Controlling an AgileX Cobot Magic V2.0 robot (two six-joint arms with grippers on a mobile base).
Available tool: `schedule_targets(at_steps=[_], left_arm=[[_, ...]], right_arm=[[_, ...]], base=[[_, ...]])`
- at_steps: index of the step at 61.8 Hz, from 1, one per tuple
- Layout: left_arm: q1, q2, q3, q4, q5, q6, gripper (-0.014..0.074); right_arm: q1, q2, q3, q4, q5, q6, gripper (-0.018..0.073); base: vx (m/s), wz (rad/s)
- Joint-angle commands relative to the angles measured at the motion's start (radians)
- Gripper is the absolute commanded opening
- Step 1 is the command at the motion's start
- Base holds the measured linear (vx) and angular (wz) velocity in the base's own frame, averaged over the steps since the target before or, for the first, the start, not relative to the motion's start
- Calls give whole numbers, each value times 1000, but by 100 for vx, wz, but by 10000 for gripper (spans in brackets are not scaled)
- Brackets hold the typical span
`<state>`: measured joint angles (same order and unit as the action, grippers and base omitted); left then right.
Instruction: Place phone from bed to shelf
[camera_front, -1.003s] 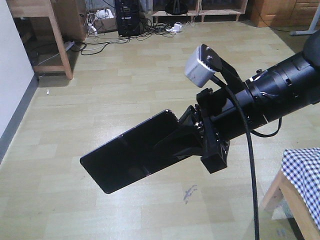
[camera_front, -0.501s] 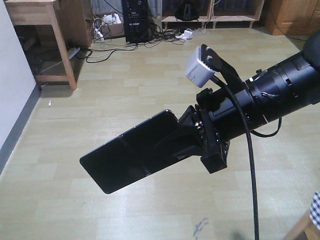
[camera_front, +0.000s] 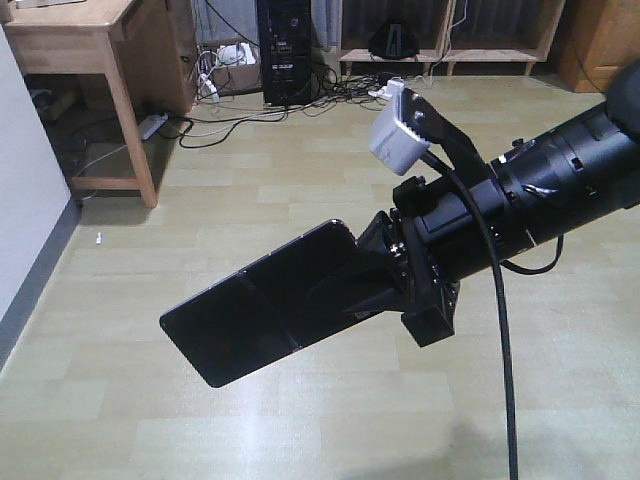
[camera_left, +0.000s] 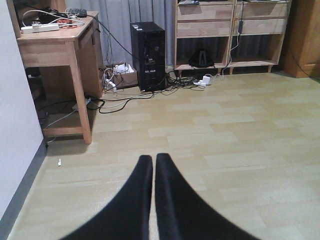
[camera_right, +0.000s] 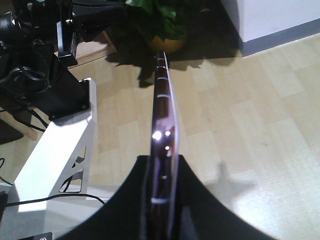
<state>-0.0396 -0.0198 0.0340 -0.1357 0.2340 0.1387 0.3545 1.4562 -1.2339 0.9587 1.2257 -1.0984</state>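
Scenery is sliding across the front view: the bed is dropping out of sight while the pine shelf is drawing nearer, so the carry is progressing. The right end effector is gripping the phone edge-on above the floor. The left end effector is hanging pinched together, empty. No writing is showing legibly.

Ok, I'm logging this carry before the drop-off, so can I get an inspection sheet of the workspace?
Surface: pale wood-look floor; bed not in view.
Job's things: glossy black slim phone held in air; pale pine shelf unit at far wall.
Clutter: white power strip on brown wooden desk.
Grippers: right gripper shut on phone; left gripper shut, empty.
Cables: cable tangle beside black computer tower.
Surroundings: potted green plant.
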Motion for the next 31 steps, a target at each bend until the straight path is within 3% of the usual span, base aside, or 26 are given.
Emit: schedule_targets(at_steps=[1,31], left_arm=[[1,-5,2,-10,-71,-4,1],[1,-5,2,-10,-71,-4,1]], right_arm=[[-2,-40,-25,79,65,-13,-1],[-2,-40,-25,79,65,-13,-1]], base=[[40,3],[41,0]])
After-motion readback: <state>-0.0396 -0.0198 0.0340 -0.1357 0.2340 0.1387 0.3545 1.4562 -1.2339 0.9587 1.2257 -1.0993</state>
